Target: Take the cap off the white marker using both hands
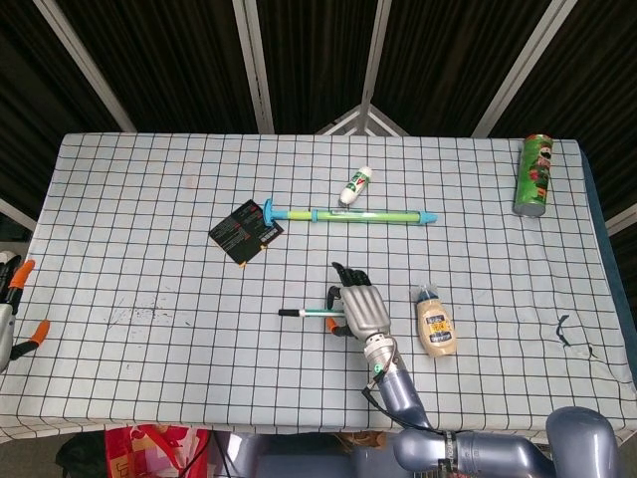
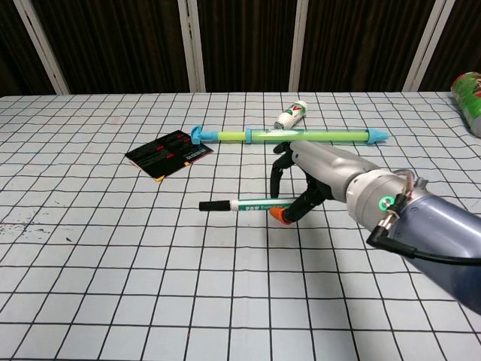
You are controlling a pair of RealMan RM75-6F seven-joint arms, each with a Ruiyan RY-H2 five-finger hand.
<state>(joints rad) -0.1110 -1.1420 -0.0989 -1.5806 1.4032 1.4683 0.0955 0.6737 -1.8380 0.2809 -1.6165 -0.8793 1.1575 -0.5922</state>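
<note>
The white marker (image 1: 315, 312) (image 2: 252, 203) has a green label and a black cap (image 1: 289, 313) (image 2: 212, 205) at its left end. My right hand (image 1: 360, 309) (image 2: 325, 175) grips the marker's right end between its orange-tipped thumb and its fingers, with the marker lying about level and pointing left over the checked tablecloth (image 1: 149, 229). Only part of my left hand (image 1: 12, 304) shows, with its orange fingertips, at the far left edge of the head view. The fingers are spread, hold nothing, and stay far from the marker.
A long green and blue tube (image 1: 348, 214) (image 2: 301, 136) lies behind the hand, with a small white bottle (image 1: 355, 185) (image 2: 291, 115) beyond it. A black card (image 1: 246, 230) (image 2: 169, 154) lies left, a mayonnaise bottle (image 1: 436, 324) just right, a green can (image 1: 535, 175) far right.
</note>
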